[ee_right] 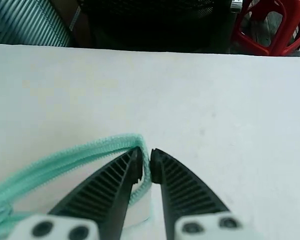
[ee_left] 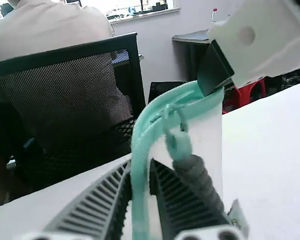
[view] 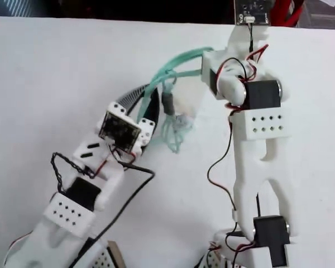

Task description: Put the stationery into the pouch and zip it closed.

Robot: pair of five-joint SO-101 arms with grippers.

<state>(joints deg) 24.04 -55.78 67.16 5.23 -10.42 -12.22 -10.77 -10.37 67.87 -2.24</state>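
My ribbed fingers [ee_right: 115, 185] are matt black plastic set in smooth white plastic shells [view: 262, 125], the pouch [view: 181, 114] is thin clear film edged with mint woven zip tape [ee_right: 80, 150], and the table [view: 56, 72] looks white, smooth and matt.

We find no word, number or sign that can be read in any view. The circuit board [view: 119, 131] on one arm's wrist carries only marks too fine to make out, and so does the second board [view: 252, 11] at the far edge of the tabletop.
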